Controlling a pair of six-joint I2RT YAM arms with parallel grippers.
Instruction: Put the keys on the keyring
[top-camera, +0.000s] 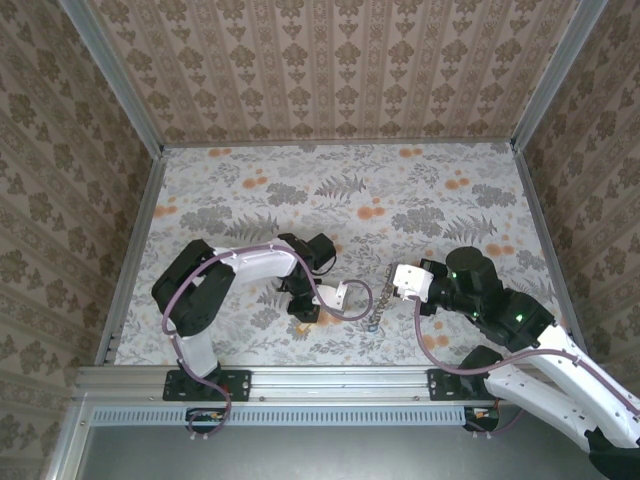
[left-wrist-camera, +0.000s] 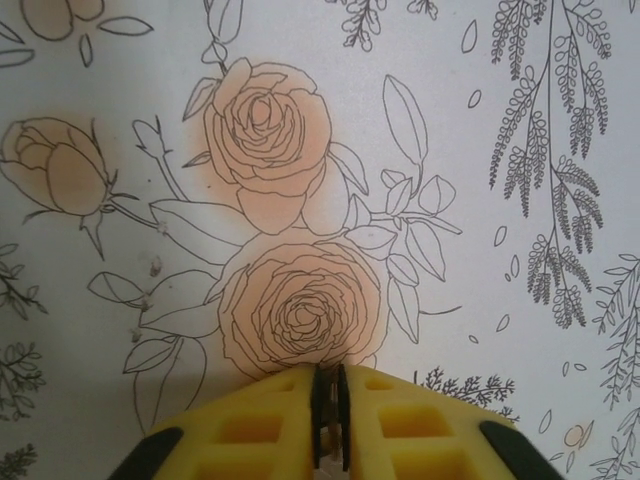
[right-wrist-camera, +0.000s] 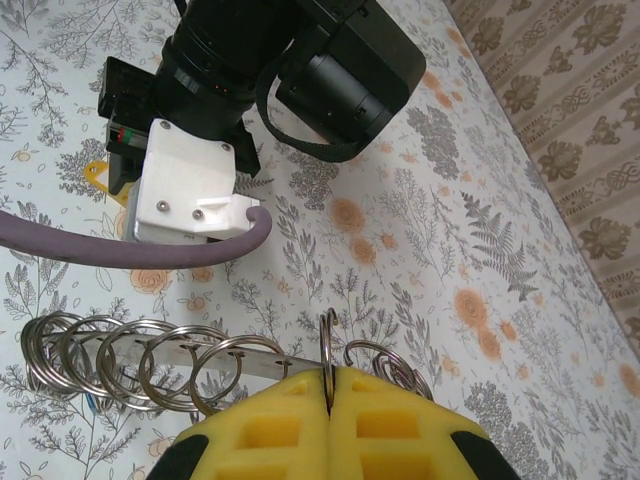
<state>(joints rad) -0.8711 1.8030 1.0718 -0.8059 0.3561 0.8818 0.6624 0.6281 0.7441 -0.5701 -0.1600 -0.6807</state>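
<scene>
Right claw (right-wrist-camera: 328, 385) yellow pads clamped on silvery chain of linked metal rings (right-wrist-camera: 150, 365), left claw (left-wrist-camera: 328, 405) slightly open, unclear whether it holds anything, floral-patterned table (top-camera: 400, 190).

Two arms worked the table: one left gripper (top-camera: 303, 308), one right gripper (top-camera: 385, 300), one keyring (right-wrist-camera: 190, 365) (its linked loops too overlapped to count).

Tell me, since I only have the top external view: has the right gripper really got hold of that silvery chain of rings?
Observer: Yes. In the right wrist view, the right gripper is shut on one upright ring of the silvery keyring of linked wire rings.
Operator: And the left gripper, is it holding a key?
Observer: In the left wrist view, the left gripper is slightly open with a thin dark sliver between its yellow fingers. I cannot tell whether that is a key or just the gap between them.
</scene>
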